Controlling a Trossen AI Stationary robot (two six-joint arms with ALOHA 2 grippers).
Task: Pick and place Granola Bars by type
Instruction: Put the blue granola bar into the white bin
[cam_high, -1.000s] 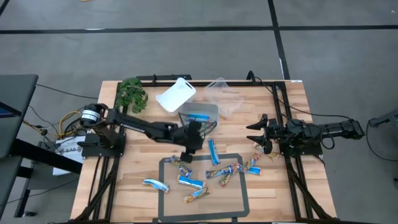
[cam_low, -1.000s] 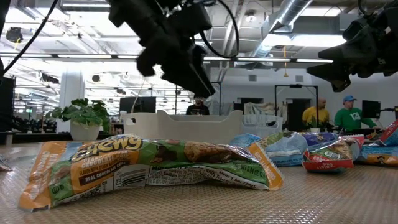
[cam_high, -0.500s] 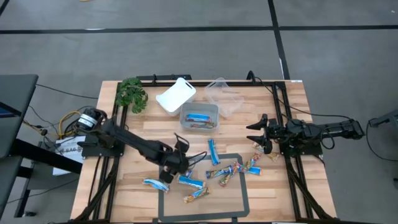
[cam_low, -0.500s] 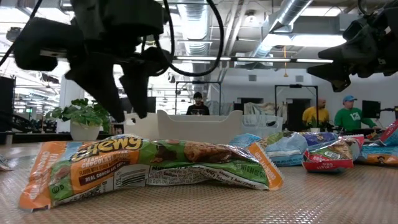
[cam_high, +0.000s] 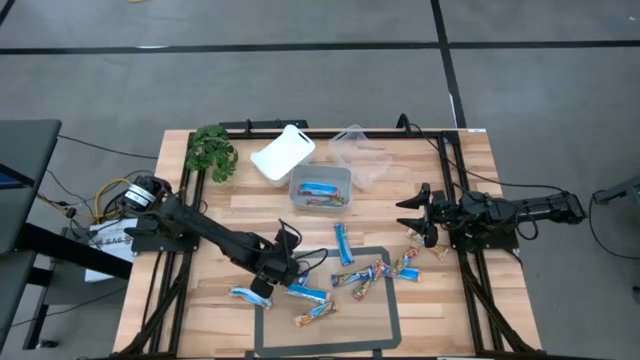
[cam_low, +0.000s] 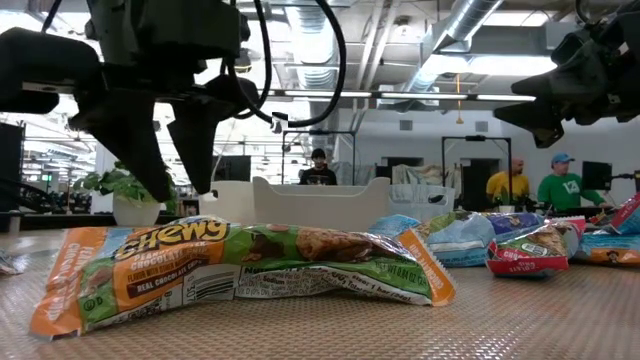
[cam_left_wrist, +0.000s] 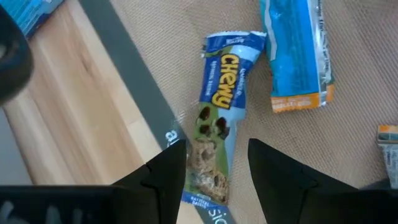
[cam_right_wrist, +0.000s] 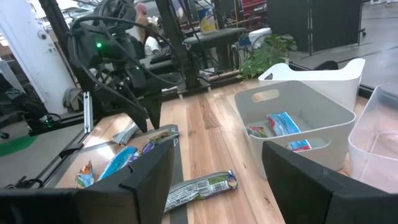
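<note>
Chewy granola bar (cam_left_wrist: 214, 146): light, crinkly slick wrapper, soft inside; left gripper (cam_left_wrist: 214, 180) spread astride it w/ nothing grasped, pinch mid-body across width.

Two dark, slender jointed arms, black looping cables, blunt matte-black two-fingered claws.

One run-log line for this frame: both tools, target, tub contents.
left tool: open, straddling Chewy bar at mat edge | right tool: open, waiting at table's right | grey tub: holds bars
</note>
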